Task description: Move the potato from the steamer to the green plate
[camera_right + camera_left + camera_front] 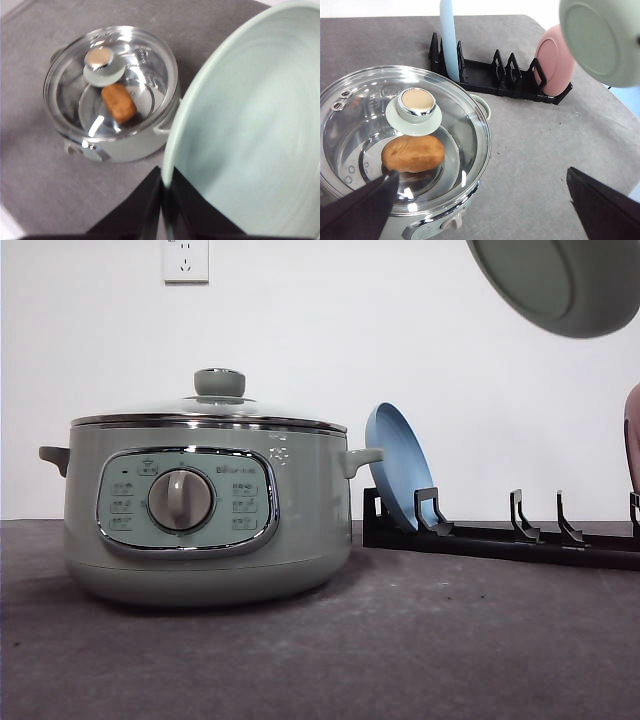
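The sage-green steamer point(205, 515) stands on the left of the table with its glass lid point(402, 137) on. Through the lid the orange-brown potato point(413, 153) lies inside, also seen as potato point(119, 103) in the steamer point(112, 92) from above. My left gripper point(482, 172) hovers in front of the steamer, open, its fingers point(365, 205) spread wide with nothing between them. My right gripper point(164, 192) is shut on the rim of the green plate point(250, 130). It holds the green plate point(560, 280) tilted, high in the air to the right of the steamer.
A black dish rack point(500, 535) stands right of the steamer, at the back. A blue plate point(398, 465) stands upright in it, and a pink plate point(552, 62) at its far end. Bare grey table point(400, 640) lies in front of the rack.
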Robot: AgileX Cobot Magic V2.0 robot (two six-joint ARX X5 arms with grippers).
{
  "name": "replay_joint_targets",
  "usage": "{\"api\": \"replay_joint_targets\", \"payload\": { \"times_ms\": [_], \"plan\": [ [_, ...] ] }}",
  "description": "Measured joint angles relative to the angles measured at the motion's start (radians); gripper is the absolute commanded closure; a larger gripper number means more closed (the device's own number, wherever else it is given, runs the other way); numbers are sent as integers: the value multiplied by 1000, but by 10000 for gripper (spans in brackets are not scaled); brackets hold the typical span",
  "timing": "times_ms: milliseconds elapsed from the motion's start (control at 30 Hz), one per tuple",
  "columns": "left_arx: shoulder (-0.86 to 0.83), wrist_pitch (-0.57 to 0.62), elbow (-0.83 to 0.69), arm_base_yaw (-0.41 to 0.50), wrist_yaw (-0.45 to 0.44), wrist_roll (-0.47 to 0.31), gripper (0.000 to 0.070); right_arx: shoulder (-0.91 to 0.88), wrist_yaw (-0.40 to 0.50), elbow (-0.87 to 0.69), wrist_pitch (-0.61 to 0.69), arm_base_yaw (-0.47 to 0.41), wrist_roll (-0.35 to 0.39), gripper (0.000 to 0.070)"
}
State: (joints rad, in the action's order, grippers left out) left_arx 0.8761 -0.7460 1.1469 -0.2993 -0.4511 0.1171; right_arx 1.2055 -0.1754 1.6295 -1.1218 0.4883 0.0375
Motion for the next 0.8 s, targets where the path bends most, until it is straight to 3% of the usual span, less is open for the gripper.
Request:
{"api": "replay_joint_targets", "payload": {
  "times_ms": [100, 300, 567, 800],
  "plan": [
    [0, 0, 0, 0, 0, -3, 0, -56, 107, -72, -24, 78, 6, 694],
    [3, 0, 0, 0, 0, -4, 0, -151, 180, -260, -18, 167, 2, 695],
    [18, 1, 0, 0, 0, -4, 0, -160, 358, -477, 11, 324, -19, 695],
    [20, 1, 0, 0, 0, -4, 0, -119, 385, -610, 99, 419, -46, 695]
  ]
}}
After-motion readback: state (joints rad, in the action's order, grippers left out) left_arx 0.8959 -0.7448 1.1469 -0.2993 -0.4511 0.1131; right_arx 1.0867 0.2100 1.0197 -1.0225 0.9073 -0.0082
